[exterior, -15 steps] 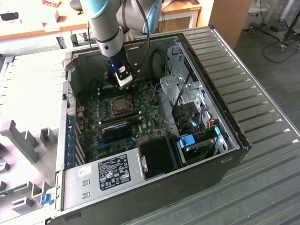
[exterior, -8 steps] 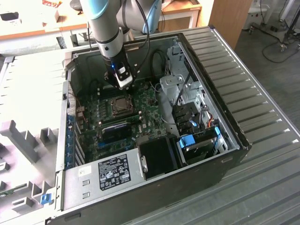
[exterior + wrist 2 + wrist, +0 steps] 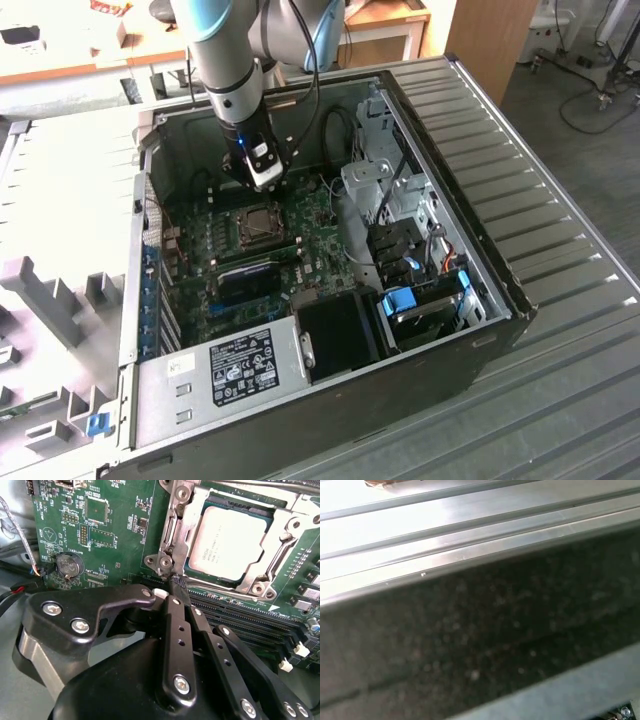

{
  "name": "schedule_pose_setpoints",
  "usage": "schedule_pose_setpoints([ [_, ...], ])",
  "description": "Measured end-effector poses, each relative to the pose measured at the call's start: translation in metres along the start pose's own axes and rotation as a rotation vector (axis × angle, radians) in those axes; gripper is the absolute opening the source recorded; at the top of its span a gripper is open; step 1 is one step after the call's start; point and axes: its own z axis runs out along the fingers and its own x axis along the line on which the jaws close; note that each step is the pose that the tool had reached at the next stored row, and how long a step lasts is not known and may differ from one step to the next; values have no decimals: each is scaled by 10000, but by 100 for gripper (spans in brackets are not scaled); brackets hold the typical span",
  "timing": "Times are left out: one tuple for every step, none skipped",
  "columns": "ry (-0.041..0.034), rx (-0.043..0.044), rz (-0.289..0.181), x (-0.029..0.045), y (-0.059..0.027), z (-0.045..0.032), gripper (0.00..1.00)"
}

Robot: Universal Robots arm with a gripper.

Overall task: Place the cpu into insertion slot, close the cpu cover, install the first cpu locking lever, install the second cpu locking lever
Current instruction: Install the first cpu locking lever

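The cpu (image 3: pixel 232 540), a silver-tan square, lies seated in the insertion slot (image 3: pixel 262 226) on the green motherboard. The grey metal cpu cover (image 3: pixel 282 555) lies flat around it as a frame. A thin metal lever rod (image 3: pixel 250 486) runs along the far side of the socket. My gripper (image 3: pixel 175 582) is shut, its black fingertips together right at one corner of the cover, beside a screw boss (image 3: pixel 164 562). Nothing shows between the fingers. In the exterior view the gripper (image 3: pixel 265 183) hangs just above the socket's far edge.
The open computer case (image 3: pixel 440 110) lies on a ribbed metal table (image 3: pixel 560 200). Black memory slots (image 3: pixel 240 617) run beside the socket. Also close by are a coin battery (image 3: pixel 69 564), cables (image 3: pixel 330 130), a drive cage (image 3: pixel 400 200) and the power supply (image 3: pixel 240 365).
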Motion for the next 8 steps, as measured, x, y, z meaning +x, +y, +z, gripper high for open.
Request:
schedule_pose_setpoints([
  [0,0,0,0,0,0,10],
  [0,-1,0,0,0,0,10],
  [0,-2,0,0,0,0,10],
  [-1,-3,0,0,1,-3,10],
  [-1,-5,0,-1,2,-6,10],
  [0,-4,0,-2,3,-11,10],
  [-2,-7,0,-4,5,-19,10],
  [-1,-4,0,-5,7,-32,10],
])
